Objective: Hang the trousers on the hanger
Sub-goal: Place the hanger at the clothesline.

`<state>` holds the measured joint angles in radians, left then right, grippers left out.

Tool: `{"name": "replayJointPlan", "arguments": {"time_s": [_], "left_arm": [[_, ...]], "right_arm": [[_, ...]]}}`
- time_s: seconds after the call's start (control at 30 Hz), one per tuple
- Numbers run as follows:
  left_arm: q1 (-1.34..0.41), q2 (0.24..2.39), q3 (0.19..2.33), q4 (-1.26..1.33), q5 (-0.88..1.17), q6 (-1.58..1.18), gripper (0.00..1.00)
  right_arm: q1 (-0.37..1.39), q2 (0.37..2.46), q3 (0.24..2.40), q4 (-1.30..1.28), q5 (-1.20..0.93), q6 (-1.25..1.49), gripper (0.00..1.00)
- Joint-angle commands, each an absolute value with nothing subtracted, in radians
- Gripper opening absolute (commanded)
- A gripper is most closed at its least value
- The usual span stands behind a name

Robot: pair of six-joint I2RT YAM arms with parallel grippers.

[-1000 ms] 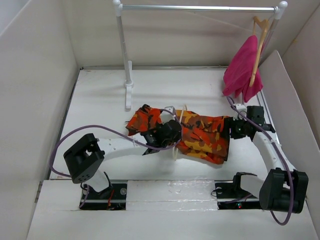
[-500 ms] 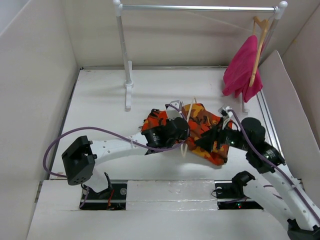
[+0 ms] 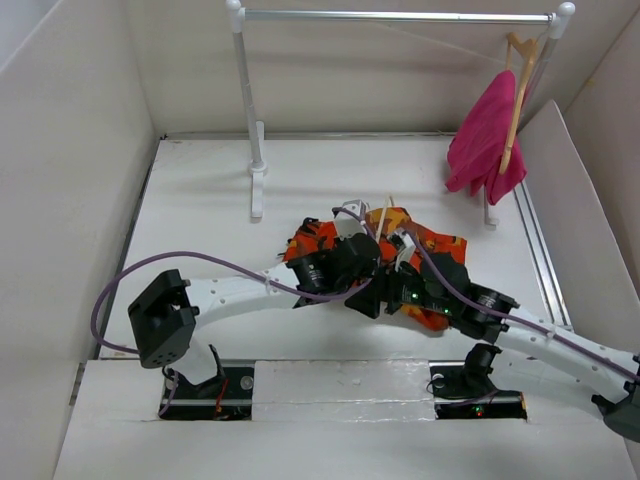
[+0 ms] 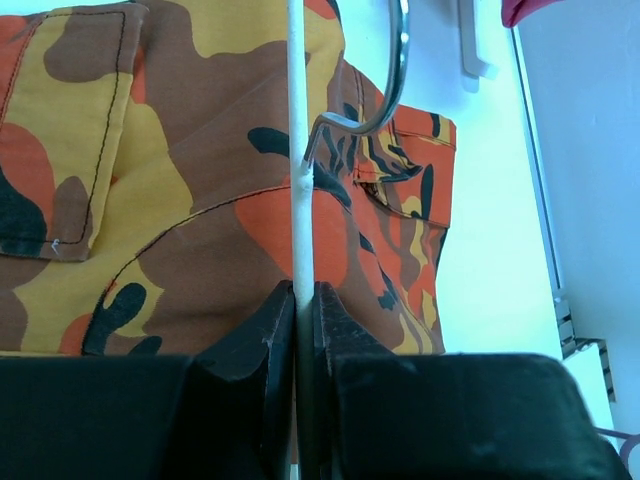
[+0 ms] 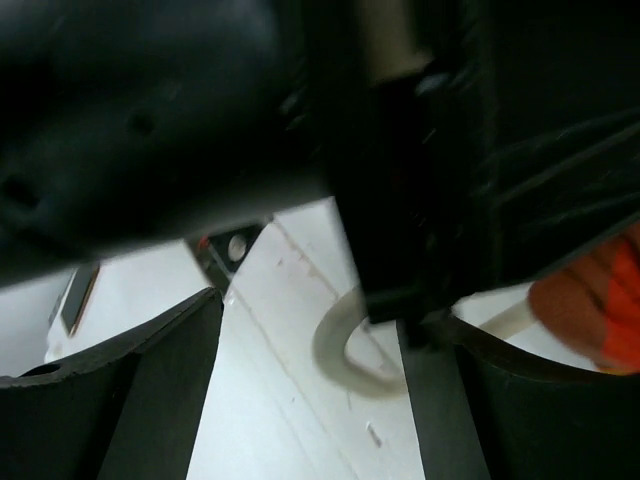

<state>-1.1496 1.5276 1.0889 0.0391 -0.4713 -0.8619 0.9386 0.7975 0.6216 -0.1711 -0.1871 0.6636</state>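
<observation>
The camouflage trousers point(image 3: 418, 245) lie bunched in a heap at the table's middle. They fill the left wrist view point(image 4: 150, 200) behind the hanger. The thin cream hanger point(image 3: 384, 214) stands over them, its metal hook point(image 4: 393, 70) partway along it. My left gripper point(image 3: 366, 282) is shut on the hanger's rod point(image 4: 298, 200). My right gripper point(image 3: 397, 288) is right beside the left one, open, with its jaws wide apart. A rounded cream hanger corner point(image 5: 350, 355) lies between the right fingers, untouched. The left gripper's black body point(image 5: 200, 120) blocks the upper part of the right wrist view.
A magenta-pink garment point(image 3: 484, 130) hangs on a tan wooden hanger point(image 3: 518, 90) at the right end of the rail point(image 3: 400, 15). The rack's white post point(image 3: 246, 100) stands at the back left. White walls enclose the table at the back, left and right.
My right arm has swung left from the trousers' right end to beside the left gripper. The trousers have become more bunched up. The left gripper shifted slightly right with the hanger.
</observation>
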Motion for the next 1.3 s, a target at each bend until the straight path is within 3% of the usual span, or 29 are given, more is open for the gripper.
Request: {"name": "replayJointPlan", "arguments": {"time_s": [0.0,0.1,0.2,0.23,0.27,0.3,0.33,0.43,0.7,0.8,0.83,0.93,1.03,1.27], "left_arm": [[-1.155,1.428,1.104,0.134,-0.482,-0.893,0.0],[-1.155,1.41,1.091,0.117,-0.479,-0.908,0.0],[-1.155,1.394,1.077,0.107,-0.474,-0.916,0.0],[-1.155,1.384,1.074,0.109,-0.471,-0.917,0.0],[-1.155,1.381,1.065,0.106,-0.469,-0.922,0.0],[-1.155,1.373,1.062,0.103,-0.468,-0.926,0.0],[-1.155,1.356,1.054,0.103,-0.463,-0.928,0.0],[-1.155,1.342,1.055,0.097,-0.457,-0.93,0.0],[-1.141,1.281,1.146,0.094,-0.384,-0.876,0.0],[-1.114,1.275,1.198,0.069,-0.327,-0.864,0.18],[-1.102,1.266,1.207,0.063,-0.318,-0.858,0.32],[-1.091,1.243,1.249,0.06,-0.296,-0.822,0.51],[-1.08,1.207,1.296,0.058,-0.275,-0.779,0.6],[-1.034,1.097,1.347,0.015,-0.29,-0.742,0.6]], "right_arm": [[0.951,0.821,0.631,-0.028,-0.046,0.684,0.74],[0.951,0.85,0.608,0.043,-0.011,0.686,0.7],[0.951,0.864,0.607,0.069,0.029,0.681,0.56],[0.951,0.864,0.607,0.069,0.034,0.68,0.49],[0.951,0.859,0.604,0.068,0.049,0.683,0.33],[0.96,0.856,0.6,0.071,0.058,0.686,0.25],[0.96,0.848,0.577,0.084,0.066,0.692,0.07],[0.96,0.828,0.555,0.138,0.064,0.696,0.0],[0.96,0.752,0.612,0.192,0.037,0.661,0.0],[0.96,0.733,0.728,0.083,0.06,0.614,0.0],[0.96,0.736,0.762,0.052,0.066,0.608,0.0],[0.94,0.739,0.857,0.005,0.074,0.562,0.0],[0.882,0.752,0.922,-0.04,0.045,0.523,0.0],[0.657,0.798,1.021,0.041,-0.187,0.497,0.0]]}}
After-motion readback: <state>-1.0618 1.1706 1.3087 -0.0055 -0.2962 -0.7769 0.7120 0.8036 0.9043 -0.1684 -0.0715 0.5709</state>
